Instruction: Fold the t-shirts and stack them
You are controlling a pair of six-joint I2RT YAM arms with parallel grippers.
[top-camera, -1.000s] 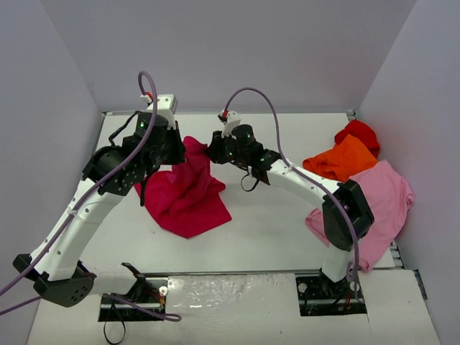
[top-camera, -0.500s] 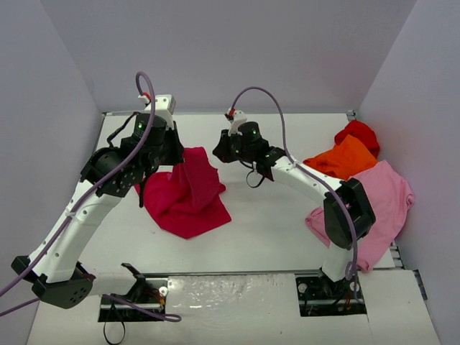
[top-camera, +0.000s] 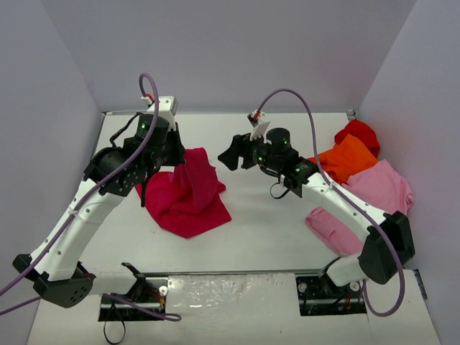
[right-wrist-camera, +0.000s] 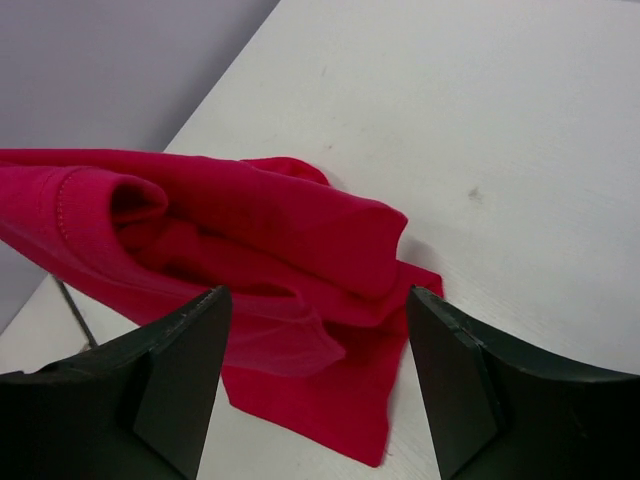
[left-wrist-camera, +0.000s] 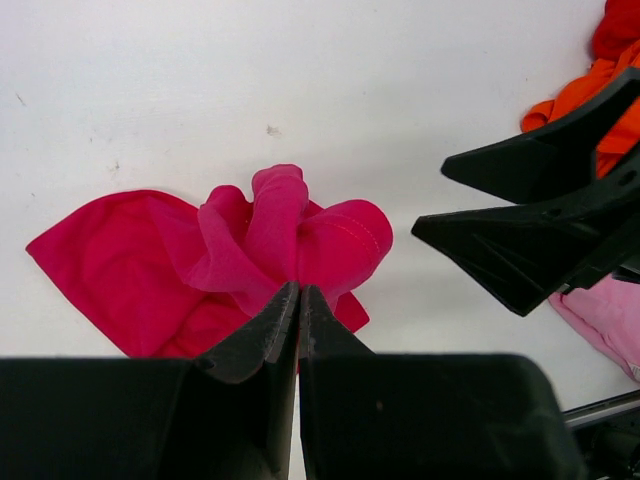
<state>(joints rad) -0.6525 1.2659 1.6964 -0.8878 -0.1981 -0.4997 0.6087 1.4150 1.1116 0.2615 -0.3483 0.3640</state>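
Table [top-camera: 266, 215] white, walls [top-camera: 215, 50] pale lilac-grey. Raspberry-red t-shirt [top-camera: 188, 194], plain, left of centre. Orange t-shirt [top-camera: 343, 158] and bright red t-shirt [top-camera: 358, 132], far right corner; pale pink t-shirt [top-camera: 381, 190] along right edge. All solid colour. Arm cables [top-camera: 147, 90] purple.

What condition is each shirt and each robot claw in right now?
raspberry-red t-shirt: bunched, one end lifted, the rest on the table.
left gripper: shut on the raspberry-red t-shirt.
right gripper: open, holding nothing.
orange t-shirt: crumpled, unfolded.
bright red t-shirt: crumpled, behind the orange one.
pale pink t-shirt: lying loose, unfolded.
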